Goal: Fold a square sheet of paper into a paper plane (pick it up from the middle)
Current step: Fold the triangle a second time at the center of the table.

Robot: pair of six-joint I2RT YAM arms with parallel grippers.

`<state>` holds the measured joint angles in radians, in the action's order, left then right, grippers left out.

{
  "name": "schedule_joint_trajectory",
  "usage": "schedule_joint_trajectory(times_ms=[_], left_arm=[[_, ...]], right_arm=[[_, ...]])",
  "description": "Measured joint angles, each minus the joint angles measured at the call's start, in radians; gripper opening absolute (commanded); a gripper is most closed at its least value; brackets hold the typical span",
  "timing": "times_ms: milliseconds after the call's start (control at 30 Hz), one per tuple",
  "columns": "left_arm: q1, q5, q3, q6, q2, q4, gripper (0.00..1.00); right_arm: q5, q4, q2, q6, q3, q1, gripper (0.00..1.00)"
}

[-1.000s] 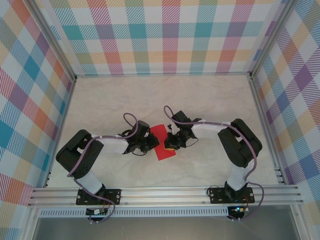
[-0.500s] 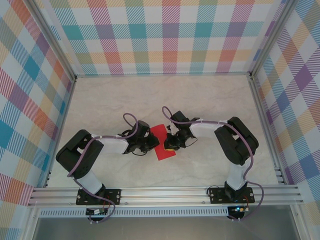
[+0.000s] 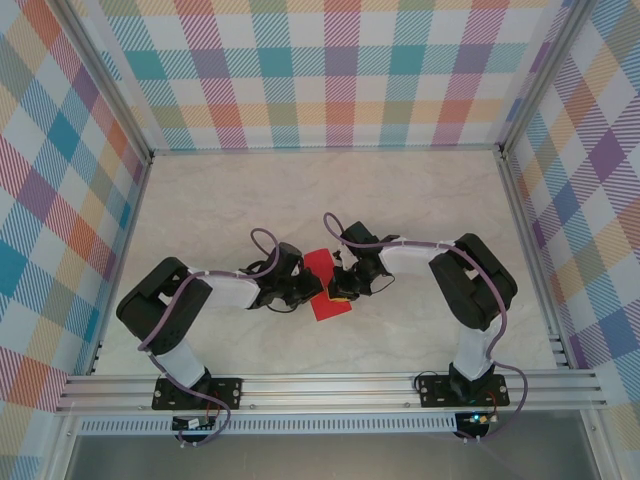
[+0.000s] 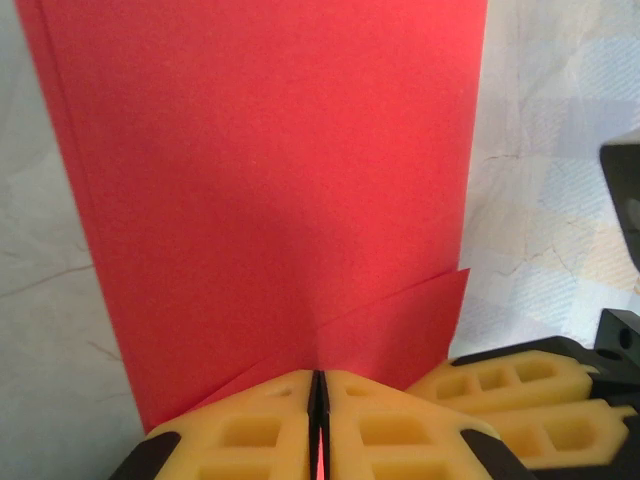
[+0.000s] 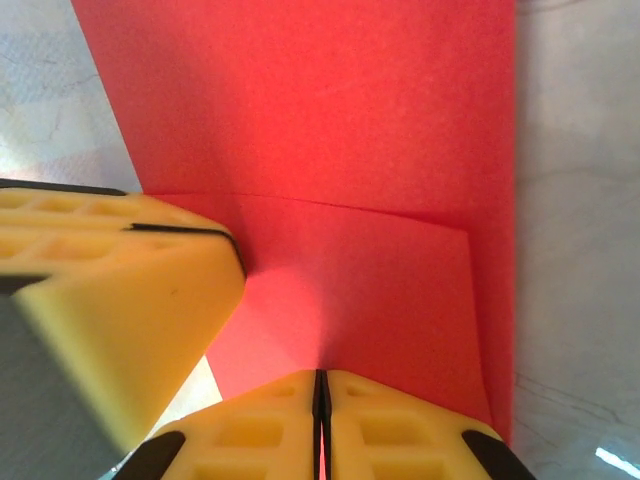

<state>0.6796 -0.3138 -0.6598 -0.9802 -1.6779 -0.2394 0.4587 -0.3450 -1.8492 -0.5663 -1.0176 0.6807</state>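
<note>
In the top view, the red paper is lying on the worktop between the two arms. Their wrists are covering its middle, so the tips of the left tool and the right tool are hard to make out there. The wrist views are showing what that view is hiding. Each tool's yellow fingers are pressing together on an edge of the paper, with a thin red line showing in the slit between them. A folded layer is lying over the sheet just beyond each grip. Both wrist views are cutting off the paper's far edge. The right tool's fingers are sitting at the lower right of the left wrist view.
</note>
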Motion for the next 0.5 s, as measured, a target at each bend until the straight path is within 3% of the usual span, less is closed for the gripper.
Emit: schedule_joint_trajectory(times_ms=[500], left_arm=[[0.006,0.03,-0.018,-0.024,0.0,0.035,0.1]], right_arm=[[0.006,-0.035,0.035,0.036,0.008,0.002,0.12]])
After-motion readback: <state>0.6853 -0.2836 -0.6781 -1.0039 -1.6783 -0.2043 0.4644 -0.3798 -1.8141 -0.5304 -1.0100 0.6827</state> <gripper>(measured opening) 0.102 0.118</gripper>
